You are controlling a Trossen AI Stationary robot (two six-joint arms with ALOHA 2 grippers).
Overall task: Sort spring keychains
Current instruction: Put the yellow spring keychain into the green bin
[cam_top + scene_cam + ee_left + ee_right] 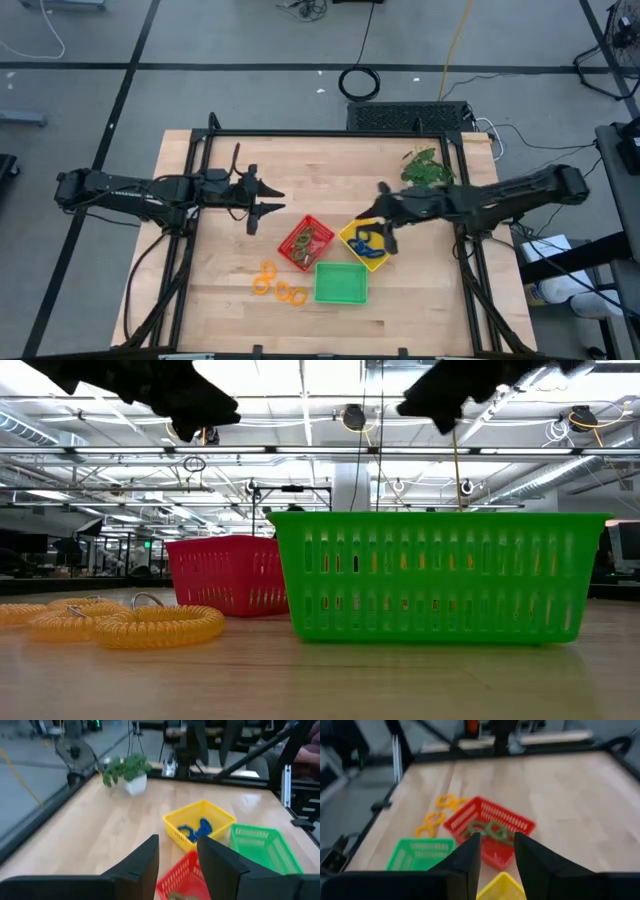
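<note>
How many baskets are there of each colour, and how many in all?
Red basket: 1
Yellow basket: 1
Green basket: 1
Total: 3

Grey floor (pixel 250 40) with dark seams, coiled black cable (pixel 360 83) (lying loose), bright ceiling strip lights (pixel 300 380)
</note>
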